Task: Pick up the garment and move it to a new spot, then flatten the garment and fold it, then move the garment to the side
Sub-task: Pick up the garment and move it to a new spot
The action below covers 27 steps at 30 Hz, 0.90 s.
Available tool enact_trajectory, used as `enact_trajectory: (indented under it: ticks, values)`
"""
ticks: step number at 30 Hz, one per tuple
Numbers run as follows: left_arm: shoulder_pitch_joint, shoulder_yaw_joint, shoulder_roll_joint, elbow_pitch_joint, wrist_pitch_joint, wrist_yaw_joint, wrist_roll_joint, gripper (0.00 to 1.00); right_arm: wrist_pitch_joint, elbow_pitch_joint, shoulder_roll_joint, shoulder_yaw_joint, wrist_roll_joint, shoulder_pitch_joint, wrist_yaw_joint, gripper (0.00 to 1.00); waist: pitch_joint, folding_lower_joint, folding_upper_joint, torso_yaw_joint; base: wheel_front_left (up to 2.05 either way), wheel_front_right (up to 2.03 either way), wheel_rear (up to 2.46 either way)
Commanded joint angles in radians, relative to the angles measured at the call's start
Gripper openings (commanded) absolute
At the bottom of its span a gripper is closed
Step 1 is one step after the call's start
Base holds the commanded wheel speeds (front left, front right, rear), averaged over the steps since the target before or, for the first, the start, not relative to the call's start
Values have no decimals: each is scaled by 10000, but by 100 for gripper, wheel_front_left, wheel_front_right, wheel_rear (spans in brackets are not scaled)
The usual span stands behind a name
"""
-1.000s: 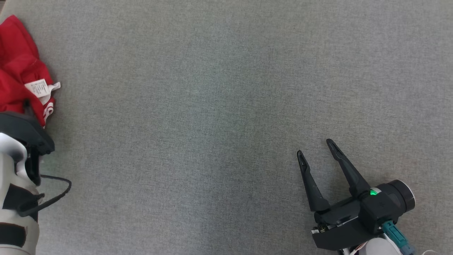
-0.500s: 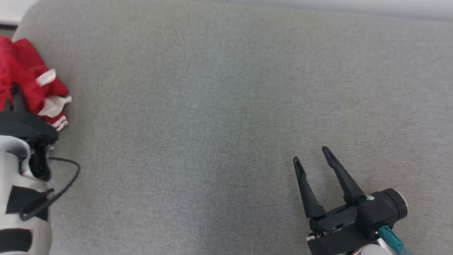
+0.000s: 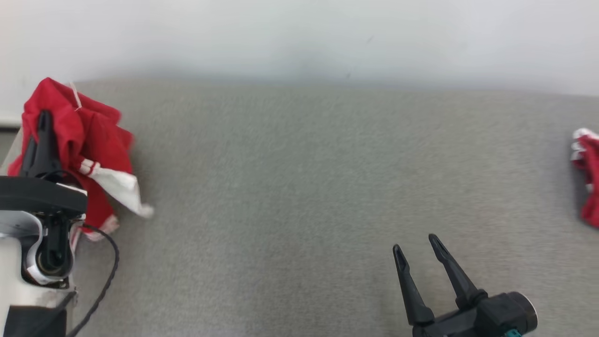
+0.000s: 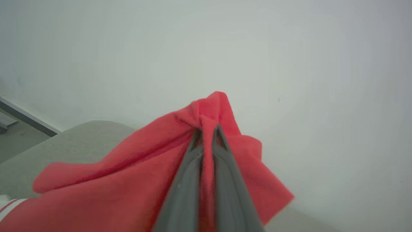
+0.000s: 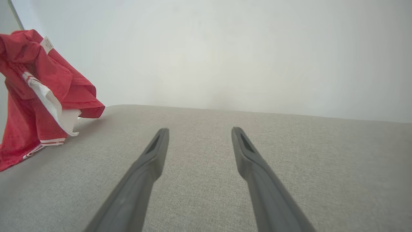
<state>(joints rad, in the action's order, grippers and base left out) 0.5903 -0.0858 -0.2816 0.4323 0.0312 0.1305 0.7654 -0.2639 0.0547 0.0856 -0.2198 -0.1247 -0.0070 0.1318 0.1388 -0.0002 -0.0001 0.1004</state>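
- Grip: the left hand (image 3: pixel 45 117) is clenched on the garment (image 3: pixel 96 135). Its two dark fingers (image 4: pixel 186 180) lie pressed together with a fold of red cloth pinched between them, and a peak of cloth stands just past the tips.
- Task item: the garment is red with white trim. It hangs bunched from that pinch over the left end of the table (image 3: pixel 299 196), near the table's far edge.
- A white panel (image 3: pixel 119 187) with red stripes at its border droops from the bunch on the side toward the table's middle. It is blurred in the head view.
- A small white label (image 5: pixel 48 43) sticks up at the top of the bunch.
- In the right wrist view the lowest red hem reaches down to the table surface. Whether it touches cannot be told.
- The right hand (image 3: pixel 415 243) is released, fingers spread apart with nothing between them. It sits above the table's near edge, right of the table's middle and well apart from the garment.
- A second red cloth (image 3: pixel 587 178) with white edging lies at the table's right end, cut off by the frame.
- The table is covered in grey woven fabric, and a pale wall (image 3: pixel 299 37) rises behind its far edge.
- A black cable (image 3: pixel 105 281) loops beside the left arm, over the table's near left corner.
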Motion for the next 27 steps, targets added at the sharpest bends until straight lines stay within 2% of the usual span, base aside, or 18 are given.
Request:
enact_trajectory:
  ticks: [1,5,9,10,13,16,20,27]
  values:
    - [-345,-14,97,-685,-239,-129,185,0,-9,-22,10,48,-95,234,-25,100,-1180,2,1,-1057,0,0,0]
    - [-735,41,426,-2413,-957,-525,661,0,-12,-79,75,104,-213,393,-25,100,-1513,2,1,-1575,0,0,0]
    - [-795,271,917,-3778,-1719,-944,1181,0,-9,-118,71,168,-287,414,-25,100,-1732,2,1,-2116,0,0,0]
    - [-671,474,1183,-4267,-2079,-1148,1422,0,-9,-131,48,240,-309,426,-25,100,-1824,2,1,-2373,0,0,0]
    - [-468,750,1466,-4659,-2561,-1410,1684,0,-10,-129,3,231,-344,398,-25,100,-1906,2,1,-2781,0,0,0]
    - [-416,1027,1726,-4636,-2942,-1624,1995,0,-10,-135,-54,225,-349,351,-25,100,-1913,2,1,-3164,0,0,0]
    - [-750,1371,2037,-3946,-3367,-1929,2611,0,-10,-114,-106,167,-379,323,-25,100,-1815,2,1,-3671,0,0,0]
    - [-1203,2171,2193,-2094,-2881,-1537,2283,0,-10,-88,-189,80,-380,348,-25,100,-1492,2,1,-4348,0,0,0]
